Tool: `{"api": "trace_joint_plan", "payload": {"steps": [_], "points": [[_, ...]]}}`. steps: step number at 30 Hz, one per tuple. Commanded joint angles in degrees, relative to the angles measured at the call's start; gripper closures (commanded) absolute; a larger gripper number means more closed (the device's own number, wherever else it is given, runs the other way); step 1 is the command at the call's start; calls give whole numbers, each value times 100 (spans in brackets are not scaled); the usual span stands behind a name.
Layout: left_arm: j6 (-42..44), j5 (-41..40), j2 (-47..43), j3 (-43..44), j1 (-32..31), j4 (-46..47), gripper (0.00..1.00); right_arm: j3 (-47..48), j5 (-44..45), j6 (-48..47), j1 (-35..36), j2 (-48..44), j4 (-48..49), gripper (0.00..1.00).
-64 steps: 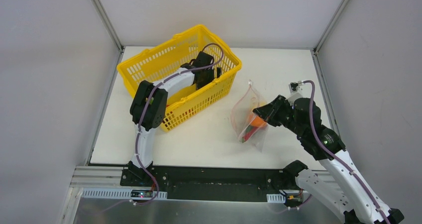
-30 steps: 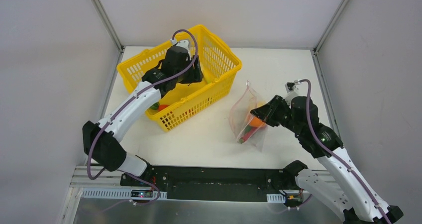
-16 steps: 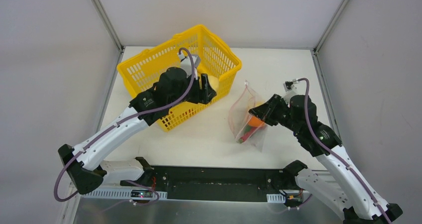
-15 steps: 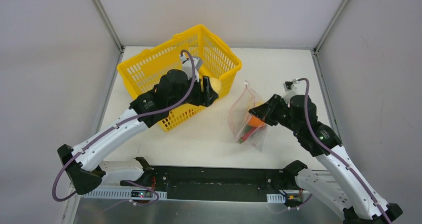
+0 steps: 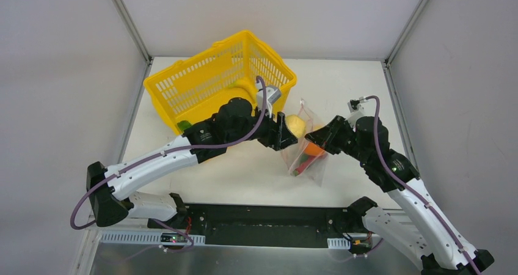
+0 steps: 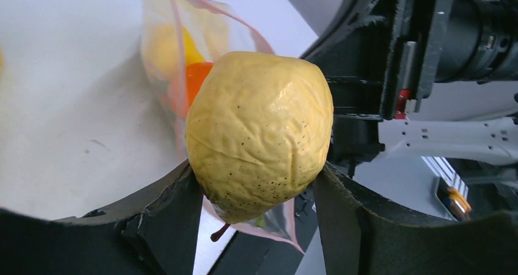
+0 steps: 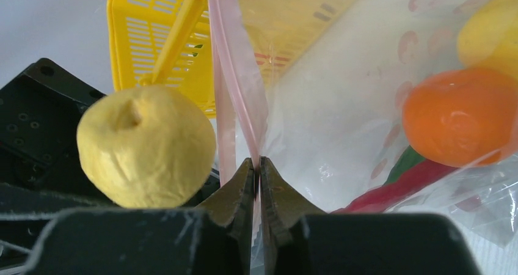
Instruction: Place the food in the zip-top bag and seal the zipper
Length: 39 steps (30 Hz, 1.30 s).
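My left gripper [image 5: 287,131] is shut on a yellow pear [image 5: 295,125], held just left of the mouth of the zip-top bag [image 5: 293,151]. In the left wrist view the pear [image 6: 259,134] fills the space between my fingers [image 6: 177,211], with the bag [image 6: 153,18] behind it. My right gripper [image 7: 257,165] is shut on the pink zipper [image 7: 235,61], lifting that edge of the bag. Inside the bag lie an orange fruit [image 7: 455,116], a red chili [image 7: 397,189], a green pepper [image 7: 408,160] and a yellow fruit [image 7: 492,33].
The yellow plastic basket [image 5: 183,85] stands at the back left, with a green item [image 5: 183,126] showing at its near corner. My left arm stretches across the basket's near side. Metal frame posts and grey walls close in the white table [image 5: 354,85].
My left arm has come out of the basket and swung right with the pear, up to the bag's mouth. My right gripper has kept its hold on the zipper and barely moved.
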Motion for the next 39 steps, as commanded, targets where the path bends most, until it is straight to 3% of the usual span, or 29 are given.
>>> {"api": "trace_joint_plan", "payload": {"steps": [1,5,9,20,22,29,35,39], "points": [[-253,813,190,-6,-113,993,70,-39,1,77,1,-41,254,91],[-327,762,351,29,-171,1026,70,-93,-31,209,3,-70,367,91],[-644,137,353,-207,-168,1066,70,-199,-40,376,1,-157,534,91],[-1396,-349,514,-1026,-168,2245,65,-140,189,368,5,-370,511,91],[-1348,-371,585,-873,-169,1975,61,-118,185,369,3,-375,513,91],[-955,-687,477,-535,-207,1231,25,-124,223,361,5,-380,508,91],[-473,-553,529,51,-252,305,8,-131,264,361,5,-358,525,91],[-292,-755,439,215,-339,-70,9,-140,280,368,7,-348,543,90]]}}
